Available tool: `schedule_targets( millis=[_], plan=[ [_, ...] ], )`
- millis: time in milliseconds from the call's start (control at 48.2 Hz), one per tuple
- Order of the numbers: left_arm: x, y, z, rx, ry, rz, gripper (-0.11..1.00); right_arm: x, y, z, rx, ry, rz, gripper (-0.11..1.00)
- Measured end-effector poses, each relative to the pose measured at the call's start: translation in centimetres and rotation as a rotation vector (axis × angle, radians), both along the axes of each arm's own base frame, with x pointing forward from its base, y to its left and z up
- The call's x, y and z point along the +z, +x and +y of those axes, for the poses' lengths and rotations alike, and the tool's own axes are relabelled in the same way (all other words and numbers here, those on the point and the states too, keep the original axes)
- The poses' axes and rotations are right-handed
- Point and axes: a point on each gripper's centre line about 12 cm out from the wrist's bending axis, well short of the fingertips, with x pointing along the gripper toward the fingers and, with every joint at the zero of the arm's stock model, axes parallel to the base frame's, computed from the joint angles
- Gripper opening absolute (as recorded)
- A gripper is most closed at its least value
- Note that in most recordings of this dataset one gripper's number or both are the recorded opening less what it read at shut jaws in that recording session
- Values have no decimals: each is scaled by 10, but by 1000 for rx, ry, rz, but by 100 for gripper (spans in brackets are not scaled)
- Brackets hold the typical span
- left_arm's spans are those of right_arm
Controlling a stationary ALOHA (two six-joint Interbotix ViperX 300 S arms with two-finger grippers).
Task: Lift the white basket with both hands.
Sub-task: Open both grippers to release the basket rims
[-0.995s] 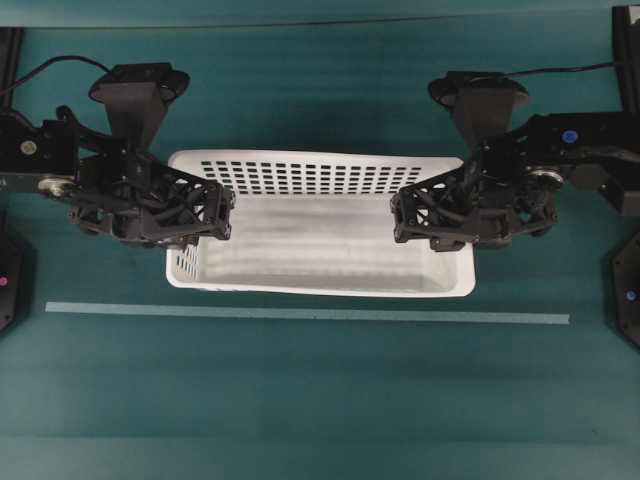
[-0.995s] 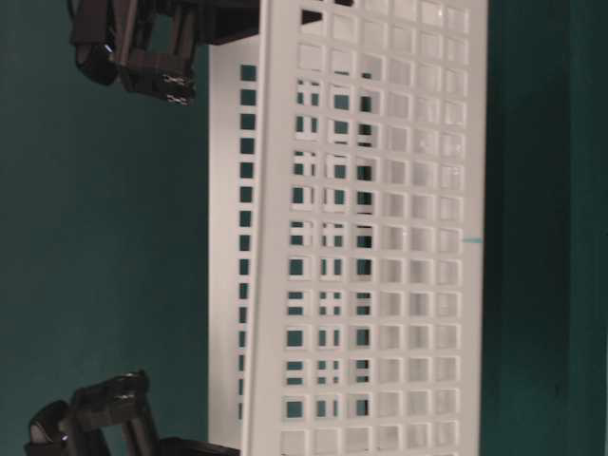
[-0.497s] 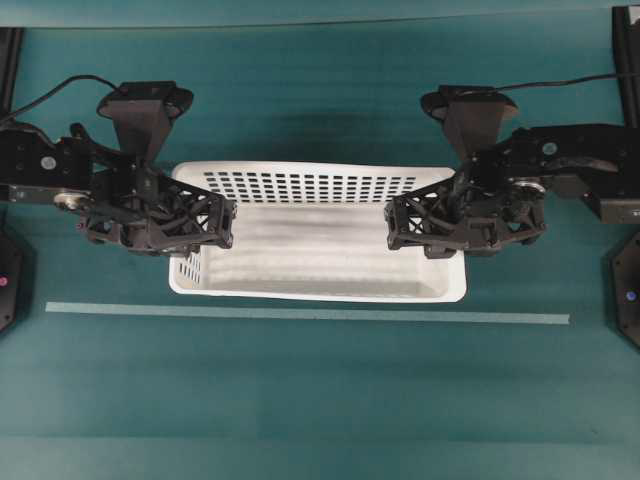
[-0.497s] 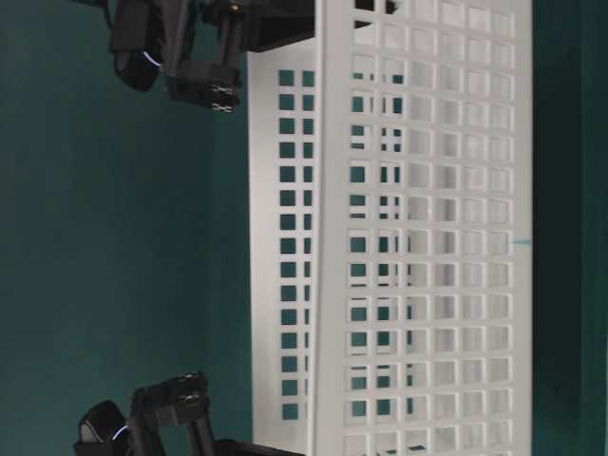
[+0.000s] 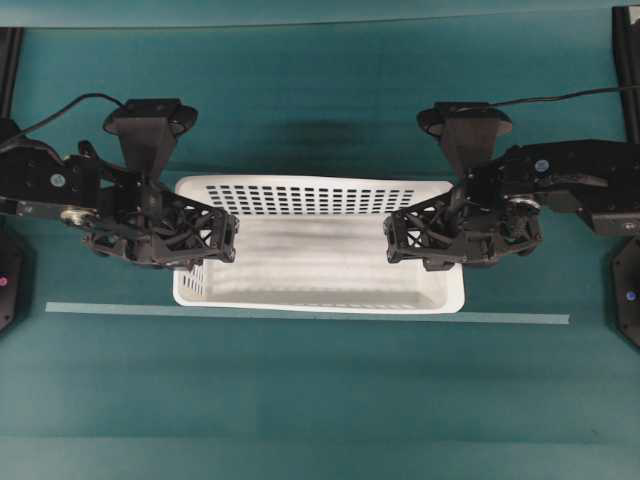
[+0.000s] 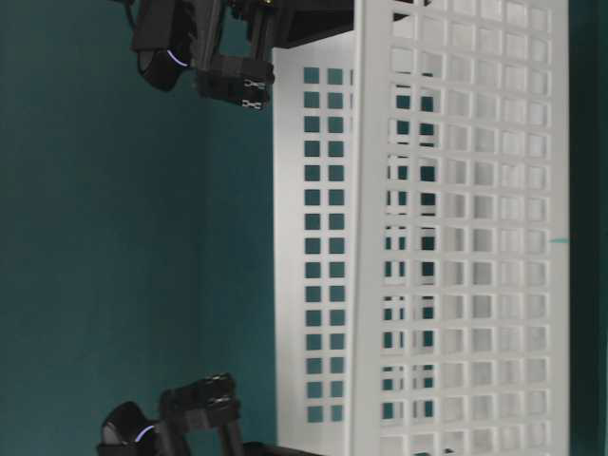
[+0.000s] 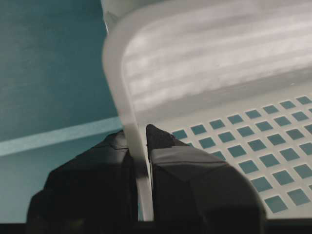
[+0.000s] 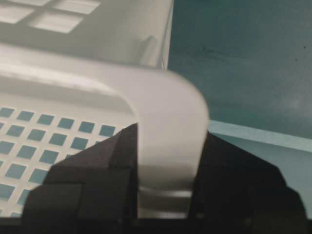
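- The white basket (image 5: 320,245) sits at the centre of the overhead view, held by its two short ends between the arms, open side up and roughly level.
- Compared with a second ago, it has shifted: from above its outline looks smaller and has slid slightly toward 6 o'clock, its near rim now just beside the pale tape line (image 5: 300,314) on the green table (image 5: 320,400).
- In the table-level view, which appears turned on its side, the basket (image 6: 446,237) has drifted steadily toward 3 o'clock over the same second. That way runs down in the real scene, so it is sinking.
- The left gripper (image 5: 205,235), at 9 o'clock of the basket, is pinched nearly shut on the thin end wall; its wrist view shows the fingers (image 7: 180,170) pressed to either side of the rim.
- The right gripper (image 5: 415,240), at 3 o'clock, is clamped over the wider rounded lip; its wrist view shows the basket rim (image 8: 165,131) filling the gap between the jaws.
- Both arms have moved together with the basket, and it has stayed level, so the two-handed hold looks secure.
- My reading: grasping is done and the carry is under way; uneven motion between the arms is the main risk, since it would tilt or twist the basket.
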Motion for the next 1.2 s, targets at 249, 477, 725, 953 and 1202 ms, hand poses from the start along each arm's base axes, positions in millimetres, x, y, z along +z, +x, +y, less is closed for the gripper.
schedule_targets(
  millis=[249,477,725,953,1202],
  plan=[
    [-10,2,0,-3,1,6,1,-8,-1,0,-2,-2,4,18],
    [-13,-1,-1,-3,0,12,1,-14,1,0,-5,-4,-5,18],
    [-16,1,0,-2,1,3,1,-18,-1,1,-9,3,6,18],
    [-18,0,0,-2,2,-6,1,-19,-2,1,-14,8,4,18],
    [-18,2,2,1,3,-29,1,-23,-7,2,-26,17,-4,18]
  ],
)
